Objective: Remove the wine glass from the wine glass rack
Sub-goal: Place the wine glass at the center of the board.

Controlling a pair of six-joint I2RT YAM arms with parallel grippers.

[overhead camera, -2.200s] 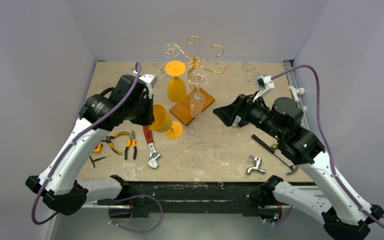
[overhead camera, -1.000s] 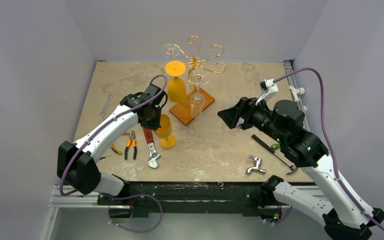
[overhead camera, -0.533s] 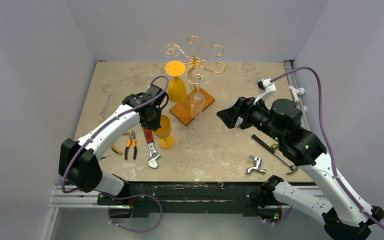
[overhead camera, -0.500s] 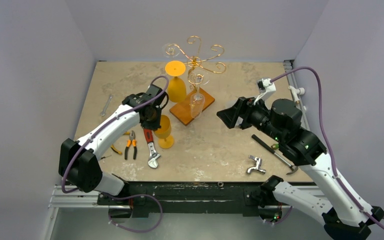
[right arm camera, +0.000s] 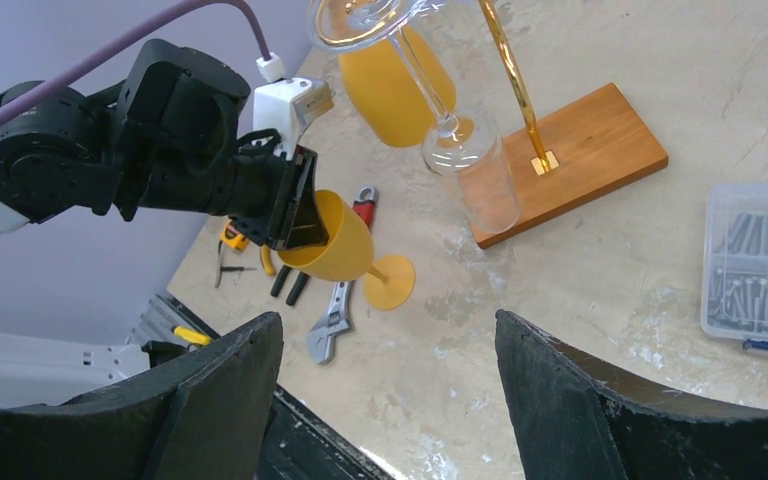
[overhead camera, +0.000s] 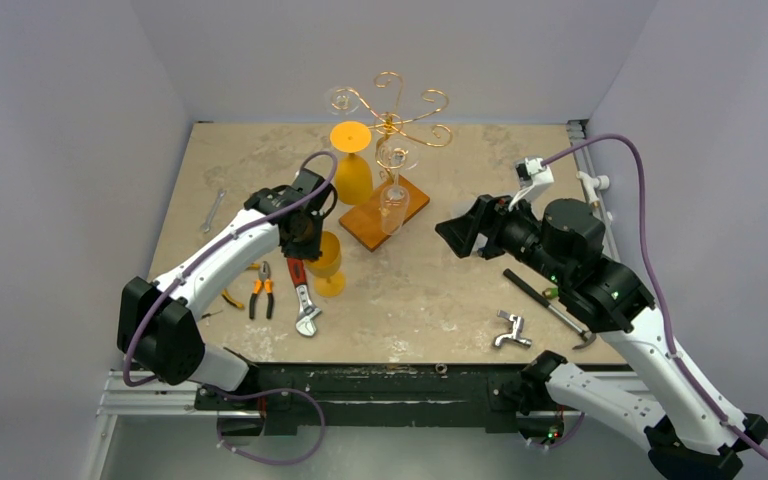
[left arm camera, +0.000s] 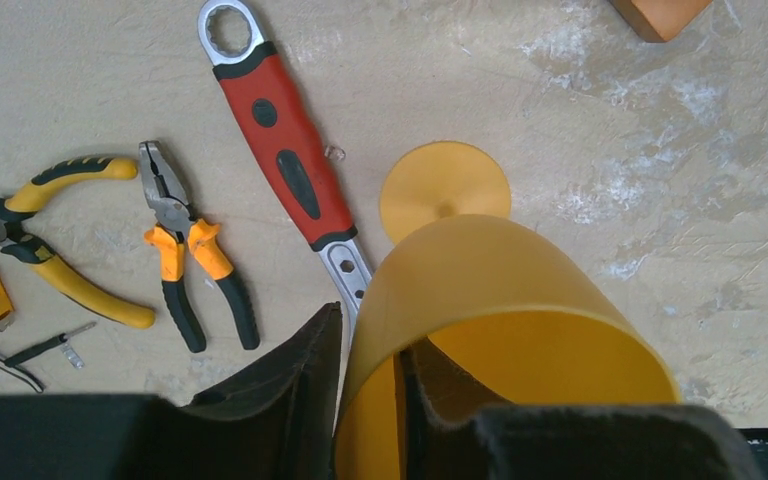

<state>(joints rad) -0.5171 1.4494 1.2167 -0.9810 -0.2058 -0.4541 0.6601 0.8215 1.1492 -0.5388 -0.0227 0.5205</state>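
Since the earliest view the left arm has drawn in and lowered, and the yellow wine glass (overhead camera: 327, 256), then carried tilted above the tools, now stands off the rack with its foot on the table (overhead camera: 440, 290); over the last half second nothing visibly shifts. The right arm has barely altered. The left gripper (overhead camera: 308, 238) is at the rim of the glass: in the left wrist view one finger lies outside the bowl wall and the other inside it, the wall between them. Whether they clamp the wall or lie slack against it cannot be told. The glass stands just in front of the wine glass rack (overhead camera: 392, 122), near the front left corner of its wooden base (overhead camera: 365, 222), with the red-handled wrench (left arm camera: 285, 160) just beside the foot. A second yellow glass (overhead camera: 352, 178) and a clear glass (overhead camera: 394, 208) hang upside down from the curled arms. The right gripper (overhead camera: 448, 234) hovers to the right of the rack, fingers spread wide with nothing between them, facing the rack. Orange-handled pliers (left arm camera: 185, 260) and yellow-handled pliers (left arm camera: 50, 250) lie left of the wrench. A clear box of screws (right arm camera: 760, 265) sits right of the base.
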